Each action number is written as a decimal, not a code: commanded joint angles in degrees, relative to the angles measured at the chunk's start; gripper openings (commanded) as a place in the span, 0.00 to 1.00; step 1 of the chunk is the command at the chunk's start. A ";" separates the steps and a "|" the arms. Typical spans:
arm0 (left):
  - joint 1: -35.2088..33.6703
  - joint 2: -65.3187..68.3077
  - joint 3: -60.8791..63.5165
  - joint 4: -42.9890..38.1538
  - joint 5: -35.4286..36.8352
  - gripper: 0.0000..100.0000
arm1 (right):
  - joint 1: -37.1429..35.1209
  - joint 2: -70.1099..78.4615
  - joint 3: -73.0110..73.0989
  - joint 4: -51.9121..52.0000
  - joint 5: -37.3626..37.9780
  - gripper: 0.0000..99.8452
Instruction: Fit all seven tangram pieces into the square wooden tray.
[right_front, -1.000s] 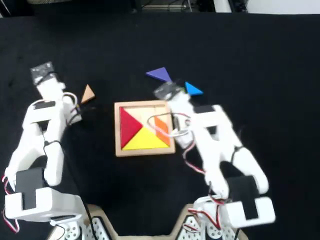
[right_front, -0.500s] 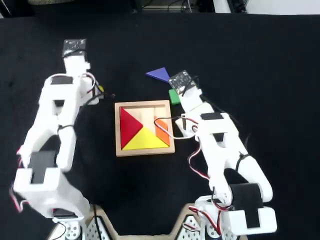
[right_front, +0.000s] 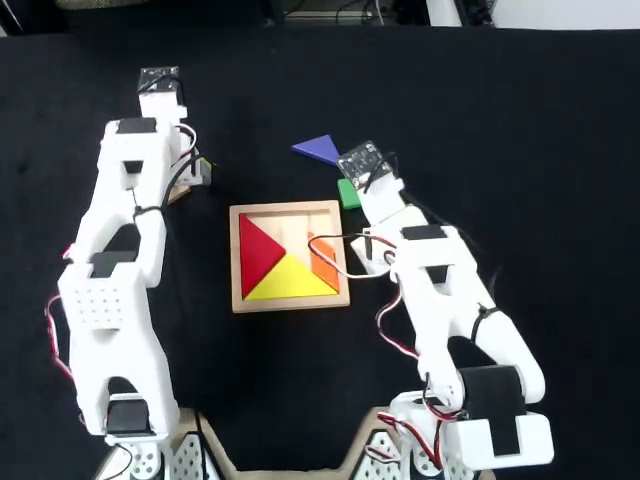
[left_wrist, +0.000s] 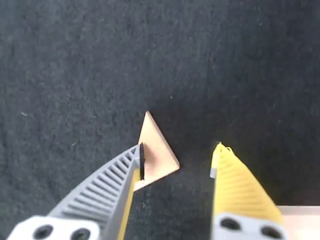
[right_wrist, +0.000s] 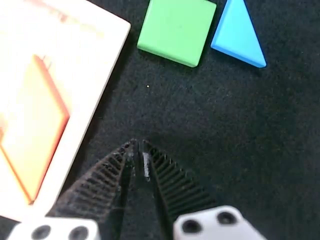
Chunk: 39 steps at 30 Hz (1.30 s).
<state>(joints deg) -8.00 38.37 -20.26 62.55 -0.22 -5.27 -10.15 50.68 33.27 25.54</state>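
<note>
One tan triangle (left_wrist: 156, 150) below wide left end effector (left_wrist: 178, 148); right end effector (right_wrist: 138, 145) narrow, seemingly empty.

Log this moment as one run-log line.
left gripper: open over tan triangle | right gripper: shut, empty, beside tray | in tray: red triangle, yellow triangle, orange piece

A table (right_front: 520, 120) under black cloth carries everything. The wooden tray (right_front: 290, 304) lies flat near its middle. A tan triangle (left_wrist: 155, 152) lies on the cloth off the tray's far left corner, apart from it. A green square (right_wrist: 177, 30) lies just beside the tray's far right corner, with a blue triangle (right_wrist: 237, 36) just beside the square. A purple triangle (right_front: 318, 149) lies beyond the tray's far edge, near the square.
</note>
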 joint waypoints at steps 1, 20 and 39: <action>-0.66 2.20 -7.87 3.60 0.18 0.23 | 1.05 -0.31 -0.13 -1.05 -0.62 0.01; -5.85 4.40 -13.41 6.95 -4.92 0.23 | 1.05 -0.31 -0.13 -1.05 -0.62 0.01; -7.08 6.68 -27.56 19.25 -9.76 0.24 | 1.05 -0.31 -0.04 -1.05 -0.62 0.01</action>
<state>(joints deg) -18.46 44.53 -46.64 81.36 -8.22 -5.27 -10.15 50.68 33.27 25.54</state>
